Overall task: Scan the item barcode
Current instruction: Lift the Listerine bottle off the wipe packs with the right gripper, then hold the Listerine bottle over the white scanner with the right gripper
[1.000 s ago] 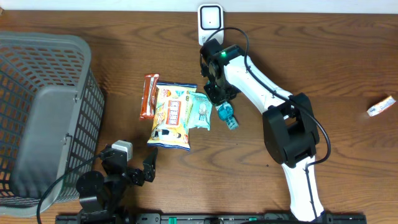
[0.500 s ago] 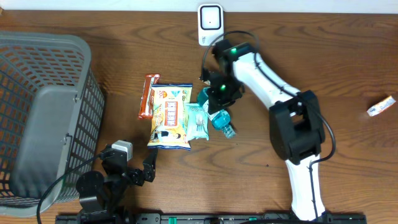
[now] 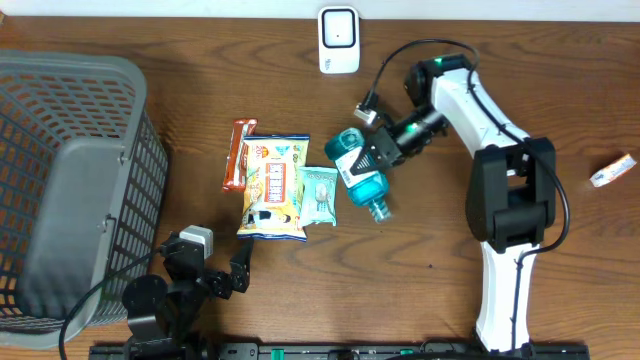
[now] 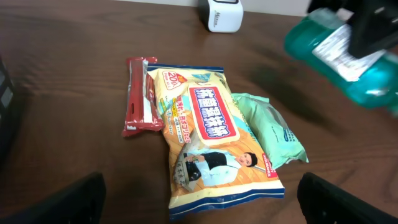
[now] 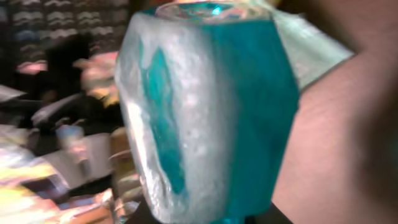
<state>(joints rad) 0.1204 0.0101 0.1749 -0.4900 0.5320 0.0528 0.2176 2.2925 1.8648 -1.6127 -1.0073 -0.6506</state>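
Observation:
My right gripper (image 3: 387,150) is shut on a teal bottle (image 3: 362,172) with a white label and holds it tilted above the table, right of the packets. That bottle fills the right wrist view (image 5: 211,106), with the gripper (image 5: 205,214) at the bottom edge. It also shows blurred at the top right of the left wrist view (image 4: 348,56). The white scanner (image 3: 339,40) stands at the back edge, up and left of the bottle. At the front left my left gripper (image 3: 208,268) stays open and holds nothing; in its own view its dark fingers (image 4: 81,199) flank the snack bag.
A red bar (image 3: 238,155), a yellow snack bag (image 3: 275,187) and a pale green packet (image 3: 320,195) lie together mid-table. A grey basket (image 3: 60,180) fills the left side. A small white item (image 3: 612,170) lies at the far right.
The right arm has raised the bottle beside the packets; the bottle now looks larger and more tilted. The left arm has not moved.

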